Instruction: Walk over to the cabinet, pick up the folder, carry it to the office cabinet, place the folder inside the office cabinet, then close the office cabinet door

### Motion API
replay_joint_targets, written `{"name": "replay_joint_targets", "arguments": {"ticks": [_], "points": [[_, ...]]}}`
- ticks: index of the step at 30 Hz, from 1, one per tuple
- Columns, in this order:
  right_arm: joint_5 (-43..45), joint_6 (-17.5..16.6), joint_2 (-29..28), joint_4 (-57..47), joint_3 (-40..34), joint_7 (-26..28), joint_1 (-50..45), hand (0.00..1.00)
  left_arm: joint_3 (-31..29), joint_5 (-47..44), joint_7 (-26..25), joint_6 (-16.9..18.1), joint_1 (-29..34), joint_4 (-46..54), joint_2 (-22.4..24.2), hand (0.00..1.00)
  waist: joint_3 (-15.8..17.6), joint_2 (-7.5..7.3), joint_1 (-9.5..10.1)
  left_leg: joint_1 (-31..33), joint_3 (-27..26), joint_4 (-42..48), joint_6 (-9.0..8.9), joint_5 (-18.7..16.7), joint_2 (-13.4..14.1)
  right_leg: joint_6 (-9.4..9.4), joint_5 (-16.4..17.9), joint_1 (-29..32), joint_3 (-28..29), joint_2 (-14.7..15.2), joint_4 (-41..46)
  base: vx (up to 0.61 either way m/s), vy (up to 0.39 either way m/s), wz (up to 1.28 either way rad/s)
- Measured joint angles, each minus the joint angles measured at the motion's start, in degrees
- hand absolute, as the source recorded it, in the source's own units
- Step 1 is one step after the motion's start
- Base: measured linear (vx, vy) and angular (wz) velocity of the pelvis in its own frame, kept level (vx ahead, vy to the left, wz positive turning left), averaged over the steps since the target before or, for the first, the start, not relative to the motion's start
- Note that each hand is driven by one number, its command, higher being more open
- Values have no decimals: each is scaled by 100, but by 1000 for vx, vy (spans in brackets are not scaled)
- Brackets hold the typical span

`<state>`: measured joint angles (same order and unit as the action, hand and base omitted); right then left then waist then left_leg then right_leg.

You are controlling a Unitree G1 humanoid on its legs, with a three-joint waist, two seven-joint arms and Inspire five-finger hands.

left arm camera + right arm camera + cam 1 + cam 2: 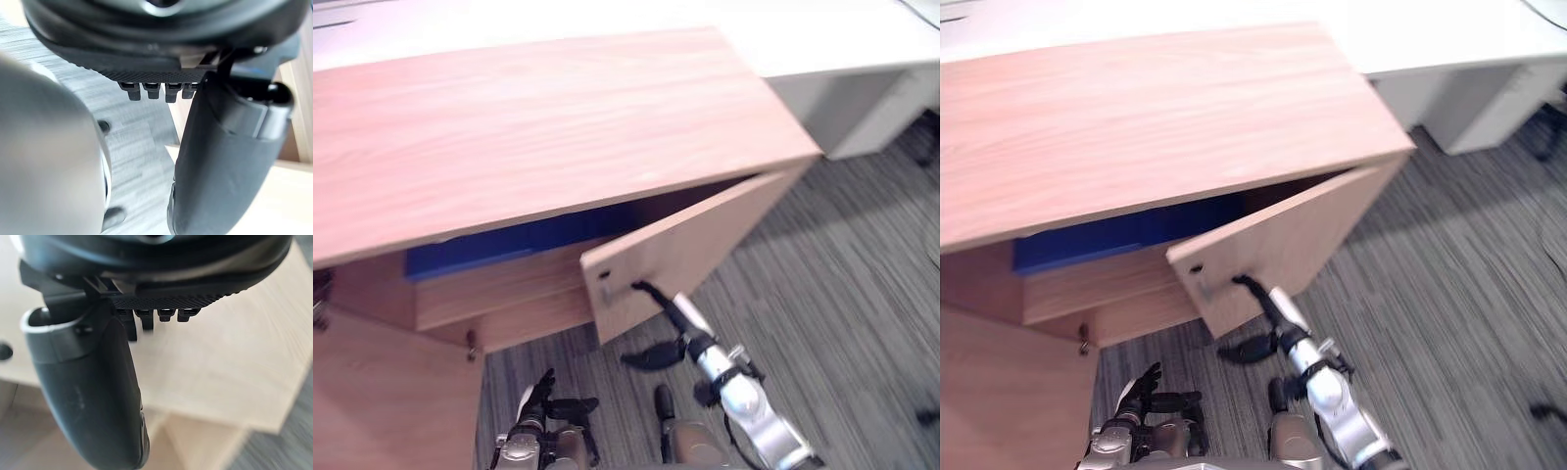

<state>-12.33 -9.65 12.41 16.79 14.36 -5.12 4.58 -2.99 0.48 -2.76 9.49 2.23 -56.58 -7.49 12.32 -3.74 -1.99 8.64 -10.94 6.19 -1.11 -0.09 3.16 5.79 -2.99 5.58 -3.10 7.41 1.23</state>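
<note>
The office cabinet point(538, 127) is a low wooden unit with a broad top. Inside, a blue folder point(499, 247) lies flat on the upper shelf, partly hidden by the top. The right door point(705, 240) stands half open, angled out over the carpet. My right hand point(666, 315) is open, its straight fingers touching the door's outer face beside the small metal handle point(605, 291), thumb spread below. The right wrist view shows the door panel point(220, 362) just past those fingers. My left hand point(540, 401) hangs low in front of the cabinet, open and holding nothing.
The cabinet's left door point(382, 392) swings out at the lower left, with a small metal fitting at its edge. A white desk point(822, 39) stands behind and to the right. Grey striped carpet point(842, 294) stretches to the right.
</note>
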Motion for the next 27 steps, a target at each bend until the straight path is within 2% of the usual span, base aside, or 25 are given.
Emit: {"name": "replay_joint_targets", "arguments": {"ticks": [3, 7, 11, 13, 15, 17, 20, 22, 23, 27], "points": [[242, 160, -200, 489, -647, -611, 366, 100, -158, -215, 1, -57, 6, -6, -2, 100, 0, 8, 89, 5, 418, -470, 29, 376, -143, 21, 27, -20, -431, 63, 2, -22, 4, 78], [570, 200, -311, 997, -755, -985, 419, 100, -386, -399, -50, -64, 45, 8, 32, 100, 22, 65, 252, -95, 899, -1072, 11, 834, -227, 40, 170, -69, -921, 79, 91, -54, 15, 65], [760, 199, -454, 1213, -756, -999, 268, 100, -729, -638, -132, -69, 174, 192, 136, 100, 104, 207, 405, -18, 1393, -1157, -19, 915, -286, 4, 313, -244, -1425, 71, 85, -67, -5, 74], [897, 172, -479, 1272, -731, -844, -35, 100, -1014, -1058, -177, -60, 391, 466, 245, 100, 100, 355, 588, 31, 1708, -1157, -20, 916, -332, 11, 419, -388, -1753, 67, 70, -32, -37, 82], [898, 147, -536, 1611, -656, -675, -100, 100, -1348, -1347, -198, -52, 575, 695, 288, 100, 92, 441, 676, 64, 1951, -1157, -20, 916, -375, 26, 518, -498, -2012, 67, 62, 19, -52, 86], [899, 151, -650, 2083, -563, -507, -106, 100, -1736, -1541, -225, -42, 711, 995, 270, 100, 92, 468, 843, 92, 2179, -1157, -23, 918, -414, 41, 627, -624, -2291, 69, 70, 55, -60, 85], [897, 167, -840, 2581, -383, -269, -192, 100, -2146, -1635, -264, -33, 798, 1495, 29, 100, 91, 467, 1094, 117, 2608, -1155, -44, 1038, -546, 27, 839, -881, -2861, 126, 178, 136, -58, 95], [895, 167, -877, 2665, -342, -180, -181, 100, -2219, -1636, -358, -25, 810, 1953, -195, 100, 90, 464, 1164, 169, 2945, -1125, 37, 1136, -651, 39, 917, -990, -3192, 175, 233, 190, -40, 97], [895, 166, -853, 2668, -323, -159, -182, 100, -2231, -1638, -363, -20, 807, 2282, -352, 100, 90, 463, 1230, 190, 3053, -1123, 39, 1138, -696, -4, 943, -1024, -3198, 180, 234, 179, -26, 89], [902, 160, -830, 2673, -278, -141, -45, 100, -2315, -1636, -444, 139, 795, 3117, -958, 100, 95, 445, 1252, 189, 3125, -1122, 39, 1140, -752, -28, 957, -1105, -3152, 188, 273, 57, -4, 37]]}}
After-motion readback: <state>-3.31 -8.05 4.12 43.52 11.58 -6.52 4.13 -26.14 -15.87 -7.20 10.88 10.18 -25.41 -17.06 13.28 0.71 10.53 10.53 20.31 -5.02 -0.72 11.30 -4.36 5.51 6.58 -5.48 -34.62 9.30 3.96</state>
